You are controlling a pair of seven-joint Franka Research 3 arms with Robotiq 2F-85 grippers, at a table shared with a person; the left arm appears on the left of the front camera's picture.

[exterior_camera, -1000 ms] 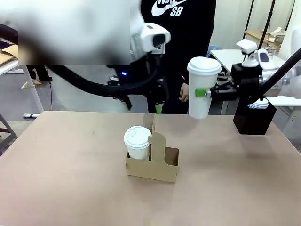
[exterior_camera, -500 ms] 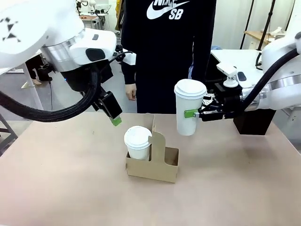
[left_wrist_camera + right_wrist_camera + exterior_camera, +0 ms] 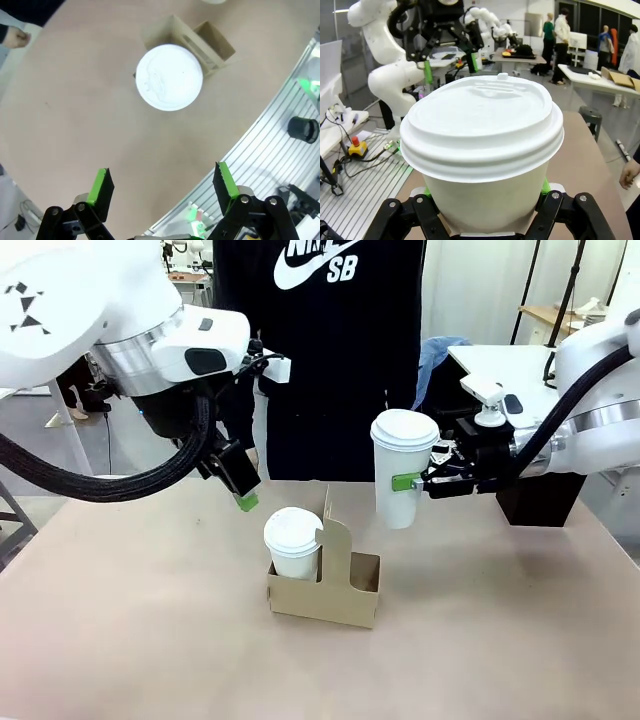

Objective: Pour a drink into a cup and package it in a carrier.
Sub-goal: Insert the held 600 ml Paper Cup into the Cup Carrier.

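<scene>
My right gripper [image 3: 410, 482] is shut on the tall white cup [image 3: 400, 465], which has a white lid on. It holds the cup upright in the air, above and a little right of the brown carrier [image 3: 345, 595]. The right wrist view shows the cup [image 3: 480, 130] close up between the green pads of that gripper [image 3: 485, 200]. A shorter lidded cup [image 3: 293, 540] sits in the carrier's left hole, and the right hole is empty. My left gripper [image 3: 243, 498] hangs open, up and left of the carrier. In its wrist view the left gripper [image 3: 162, 180] looks down on the short cup [image 3: 169, 76] and the carrier [image 3: 215, 42]. The drink is out of view.
A black open-topped box [image 3: 540, 500] stands at the table's back right, behind my right arm. A person in a dark top [image 3: 330, 360] stands at the far edge. The brown tabletop [image 3: 150, 620] around the carrier is bare.
Over the last second my left gripper pulled back to the left, away from above the carrier. My right gripper brought the cup left and lower, then held still. The person shifted sideways.
</scene>
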